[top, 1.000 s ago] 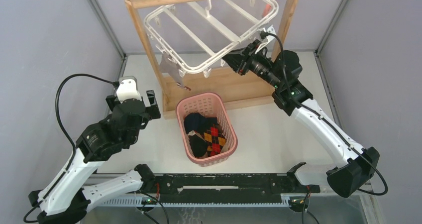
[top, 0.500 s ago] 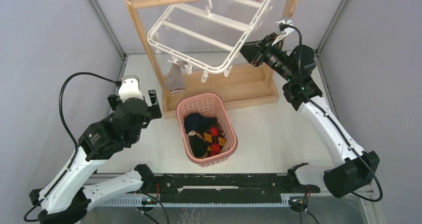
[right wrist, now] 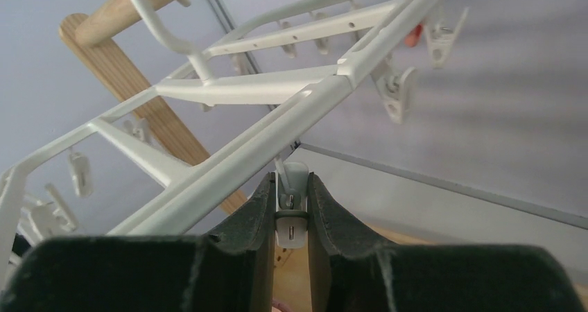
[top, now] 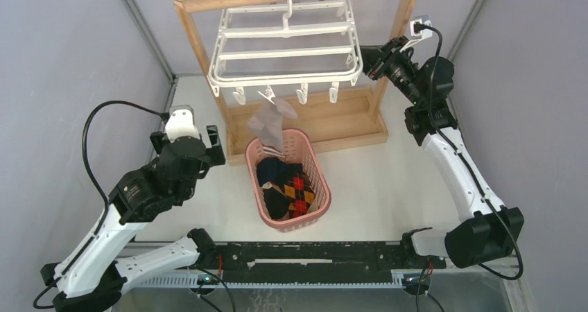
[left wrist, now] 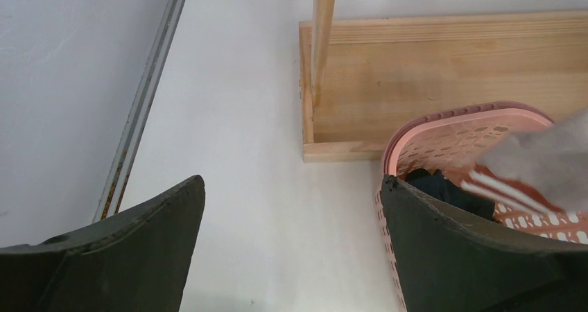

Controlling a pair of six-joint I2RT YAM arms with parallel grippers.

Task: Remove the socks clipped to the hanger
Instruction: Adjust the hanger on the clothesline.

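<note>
Grey sock (top: 269, 123) dangles at six o'clock under the hanger (top: 284, 52), above the basket (left wrist: 444, 135), while the right tool (right wrist: 290, 187) pinches its three o'clock clip (right wrist: 291, 222) and the left tool (left wrist: 291, 184) is spread; freeing this last sock seems next.

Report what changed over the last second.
The right tool, still clamped on a side clip, swung the hanger rightward, from tilted to level. The grey sock swung along, now above the pink basket. The open left tool and the basket stayed put.
</note>
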